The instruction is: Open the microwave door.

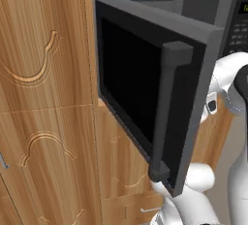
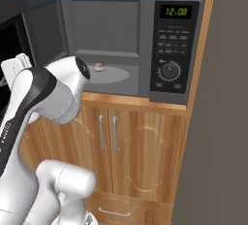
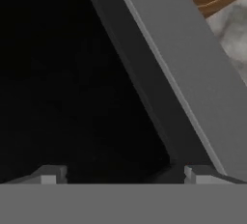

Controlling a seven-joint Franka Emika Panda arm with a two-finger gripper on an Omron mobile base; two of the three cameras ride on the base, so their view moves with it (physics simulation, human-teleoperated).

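Microwave door: dark grey, black-windowed panel standing swung outward, bar handle running vertically; gripper fingers spreading apart, gripping nothing.

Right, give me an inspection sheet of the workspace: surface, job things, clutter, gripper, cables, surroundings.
Surface: nothing seen; the microwave sits in a wooden cabinet recess.
Job's things: microwave door swung wide open, bar handle facing outward; cavity exposed, clock reads 12:08.
Clutter: small pinkish object on the turntable plate.
Gripper: gripper close to the door's dark glass, fingertips spread apart, holding nothing.
Cables: nothing seen.
Surroundings: wooden cabinet doors with silver handles below; carved wood panels at the left.
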